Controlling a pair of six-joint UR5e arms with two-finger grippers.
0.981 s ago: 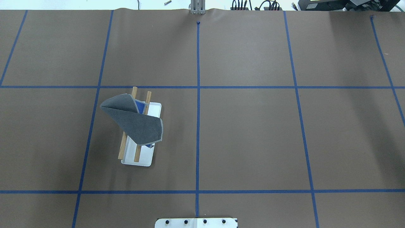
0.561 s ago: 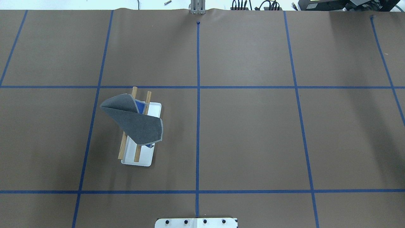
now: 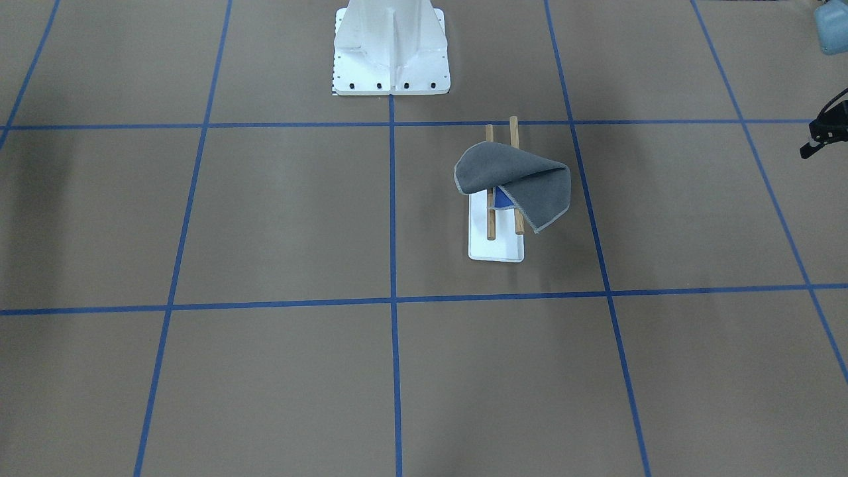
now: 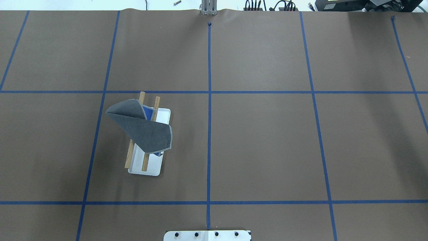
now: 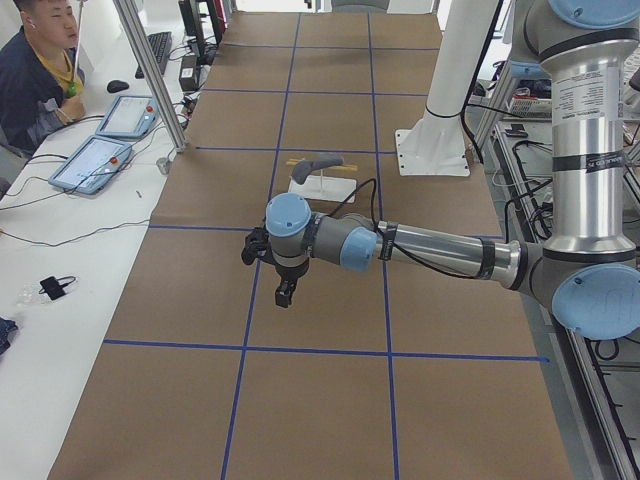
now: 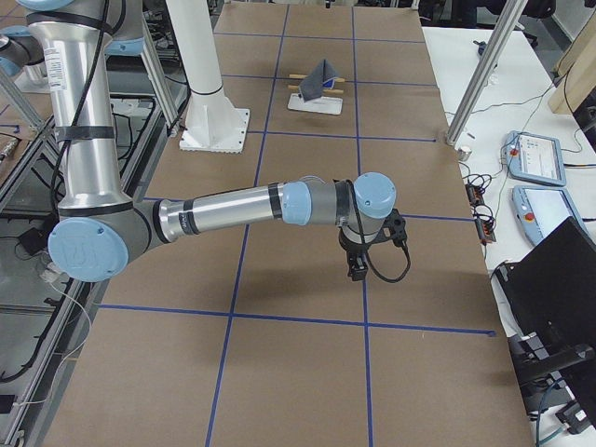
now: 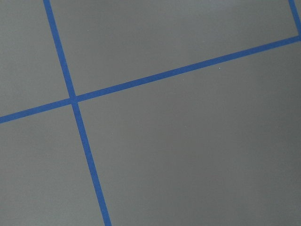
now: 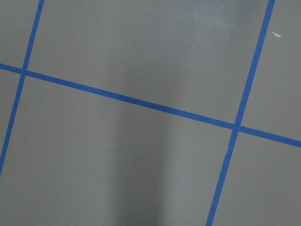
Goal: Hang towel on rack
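So the table (image 4: pixel 260 140) is covered in brown paper and chopped into big squares by blue tape lines (image 4: pixel 209 134). Soft grey shadows are cast over it, darkest at the left edge of the front-facing view. Along the top edge of the overhead view, a tangle of black cables (image 4: pixel 254 6) can be seen on a white surface. In the left-side view a white desk (image 5: pixel 60 350) is set along the left edge. Two tablets (image 5: pixel 95 163) and a keyboard (image 5: pixel 160 48) are laid on it, a slanted metal post (image 5: pixel 150 70) is planted beside them, and a person (image 5: pixel 35 70) is tucked into the upper left corner.
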